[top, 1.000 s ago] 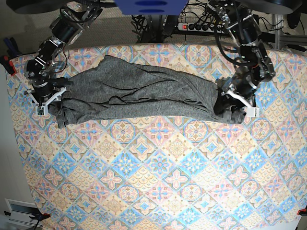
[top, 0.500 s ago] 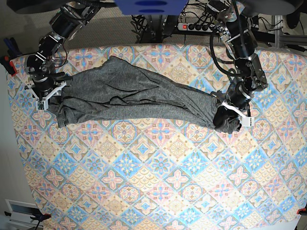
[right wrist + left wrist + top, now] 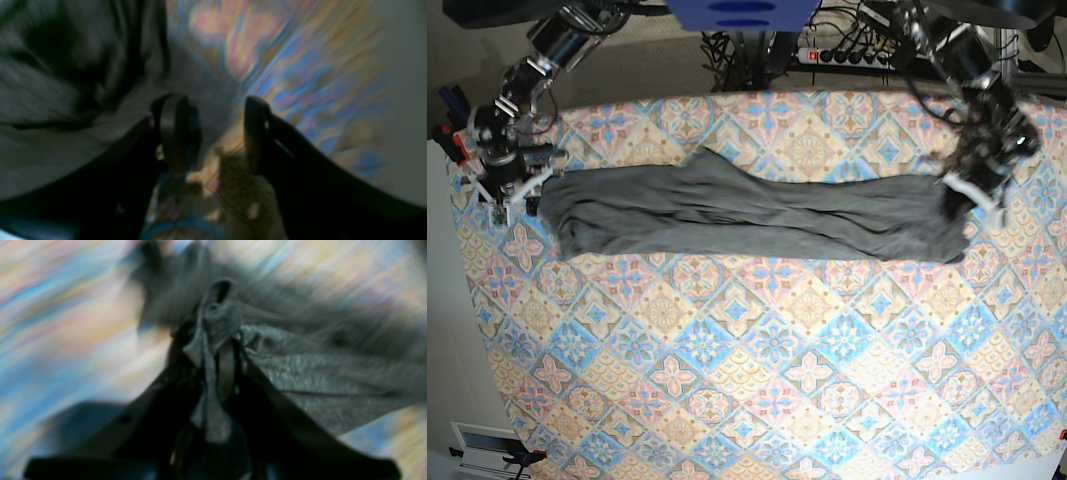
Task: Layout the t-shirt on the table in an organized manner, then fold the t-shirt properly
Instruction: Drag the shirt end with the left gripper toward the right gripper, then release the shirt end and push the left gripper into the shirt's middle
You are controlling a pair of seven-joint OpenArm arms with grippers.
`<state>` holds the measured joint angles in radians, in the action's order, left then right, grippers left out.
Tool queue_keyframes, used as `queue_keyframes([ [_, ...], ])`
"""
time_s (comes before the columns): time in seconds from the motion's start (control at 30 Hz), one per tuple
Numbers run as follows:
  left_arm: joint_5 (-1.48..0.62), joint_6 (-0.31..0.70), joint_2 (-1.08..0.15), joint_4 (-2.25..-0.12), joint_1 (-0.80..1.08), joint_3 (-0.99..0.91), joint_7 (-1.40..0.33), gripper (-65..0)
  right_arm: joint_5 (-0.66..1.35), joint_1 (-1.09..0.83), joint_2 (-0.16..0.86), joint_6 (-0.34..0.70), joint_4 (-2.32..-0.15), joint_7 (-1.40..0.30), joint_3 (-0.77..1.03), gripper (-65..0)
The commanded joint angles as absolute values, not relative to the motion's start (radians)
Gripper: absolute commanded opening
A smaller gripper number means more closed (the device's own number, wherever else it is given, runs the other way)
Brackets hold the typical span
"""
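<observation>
Left gripper [image 3: 213,350] pinched tight on a bunched fold of the dark heather-grey knit t-shirt [image 3: 747,215]. Right gripper [image 3: 213,133] spread apart, at the opposite end. Stretched between them in a long band, running side to side across the far part of the tile-print table [image 3: 777,380].

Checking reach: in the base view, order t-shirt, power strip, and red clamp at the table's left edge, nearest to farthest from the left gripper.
1. t-shirt: pinched in the left gripper, view's right.
2. power strip: behind the table, top centre-right.
3. red clamp: far left edge.
</observation>
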<state>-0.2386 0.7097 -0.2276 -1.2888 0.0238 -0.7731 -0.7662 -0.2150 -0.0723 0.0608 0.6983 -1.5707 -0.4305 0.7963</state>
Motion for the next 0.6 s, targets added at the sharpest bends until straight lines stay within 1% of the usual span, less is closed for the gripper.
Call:
queue_keyframes([
  [0.0, -0.202, 0.698, -0.185, -1.377, 0.012, -0.757, -0.829, -62.9, -0.223, -0.068, 0.073, 0.698, -1.581, -0.423, 0.8, -38.8],
  [0.07, -0.2, 0.698, -0.125, -1.501, 0.022, -0.756, -0.897, -62.9, -0.226, -0.077, 0.07, 0.698, -1.61, -0.42, 0.802, -38.8],
  [0.17, -0.191, 0.698, -0.054, -1.587, 0.031, -0.754, -0.917, -62.9, -0.22, -0.074, 0.07, 0.698, -1.69, -0.42, 0.823, -38.8],
  [0.27, -0.189, 0.698, -0.048, -1.601, 0.05, -0.693, -0.912, -63.0, -0.222, -0.073, 0.07, 0.698, -1.739, -0.43, 0.834, -38.8],
  [0.4, -0.191, 0.698, -0.044, -1.624, 0.059, -0.618, -0.912, -63.0, -0.22, -0.071, 0.07, 0.698, -1.713, -0.466, 0.837, -38.8],
  [0.57, -0.182, 0.698, -0.013, -1.733, 0.087, -0.598, -0.917, -63.0, -0.22, -0.073, 0.071, 0.698, -1.704, -0.46, 0.84, -38.8],
])
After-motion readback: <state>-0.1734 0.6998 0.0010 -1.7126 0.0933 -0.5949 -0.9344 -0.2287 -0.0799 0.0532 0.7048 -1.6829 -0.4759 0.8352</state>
